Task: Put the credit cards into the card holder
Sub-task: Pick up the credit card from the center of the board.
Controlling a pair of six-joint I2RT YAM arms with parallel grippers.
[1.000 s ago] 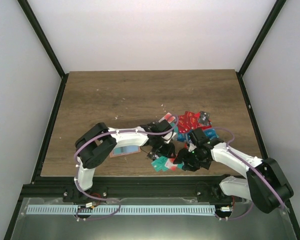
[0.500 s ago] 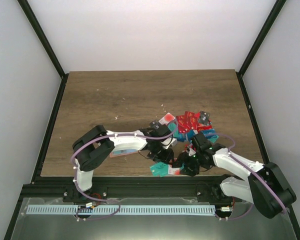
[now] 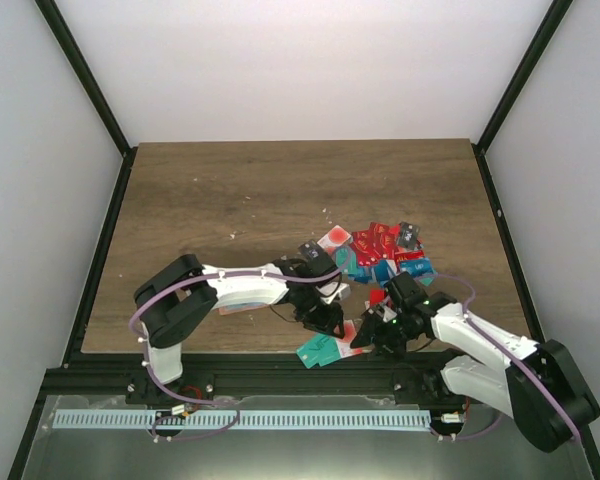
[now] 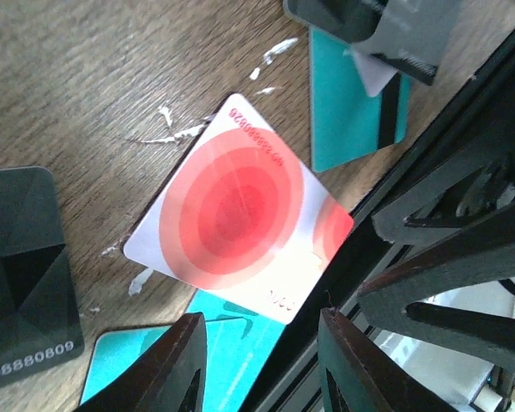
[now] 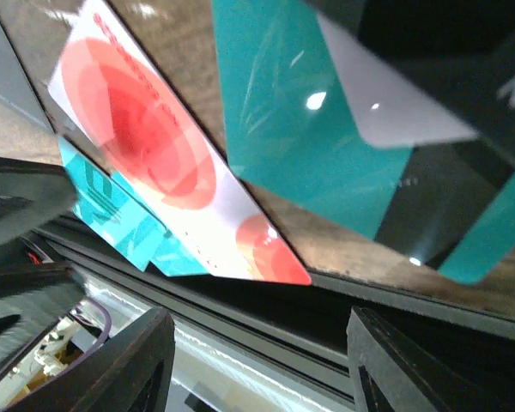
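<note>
Digits "888880809" on black card [image 4: 21, 283]; left gripper [image 4: 262, 365], right gripper [image 5: 266, 369] half-open, seemingly empty.

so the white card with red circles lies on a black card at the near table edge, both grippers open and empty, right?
The card under it is teal, not black: the left wrist view shows the white card with red circles overlapping the teal card at the near edge of the table. The left gripper and right gripper are open and empty.

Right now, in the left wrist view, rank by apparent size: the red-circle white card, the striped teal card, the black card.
1. red-circle white card, largest.
2. black card and striped teal card: unranked, one cropped, the other partly covered.
</note>
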